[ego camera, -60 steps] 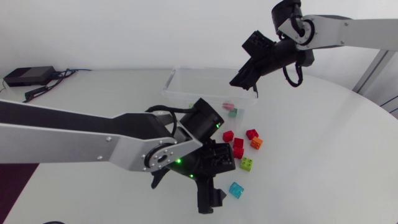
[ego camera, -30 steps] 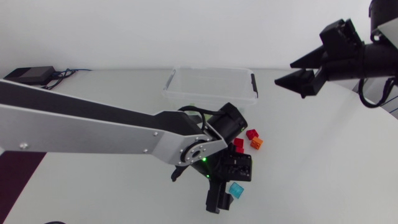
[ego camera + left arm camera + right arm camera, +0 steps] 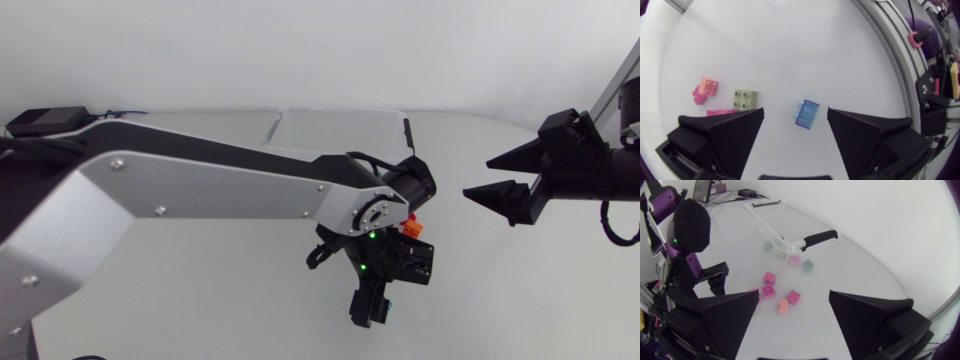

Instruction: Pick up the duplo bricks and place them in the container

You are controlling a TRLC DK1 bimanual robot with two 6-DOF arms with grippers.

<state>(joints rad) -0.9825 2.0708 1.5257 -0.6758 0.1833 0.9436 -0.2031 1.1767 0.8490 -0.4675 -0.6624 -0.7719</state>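
In the left wrist view a translucent blue brick (image 3: 807, 113) lies on the table between the fingers of my open left gripper (image 3: 795, 115), untouched. Beside it are a green brick (image 3: 745, 98), an orange brick (image 3: 707, 86) and pink ones. From above, my left gripper (image 3: 370, 306) points down and hides the blue brick; a red brick (image 3: 409, 215) and an orange brick (image 3: 413, 230) show beside the wrist. The clear container (image 3: 340, 128) stands behind. My right gripper (image 3: 477, 178) hangs open and empty at the right, away from the bricks.
In the right wrist view the container's black handle (image 3: 817, 237) faces my right gripper (image 3: 794, 330), and a few pale bricks (image 3: 780, 254) show through its clear wall. My left arm (image 3: 200, 195) crosses the table's left half. A black box (image 3: 45, 121) sits far left.
My left arm swung rightward and its gripper came over the blue brick. My right arm drew back from above the container to the right side, its fingers spreading wider.
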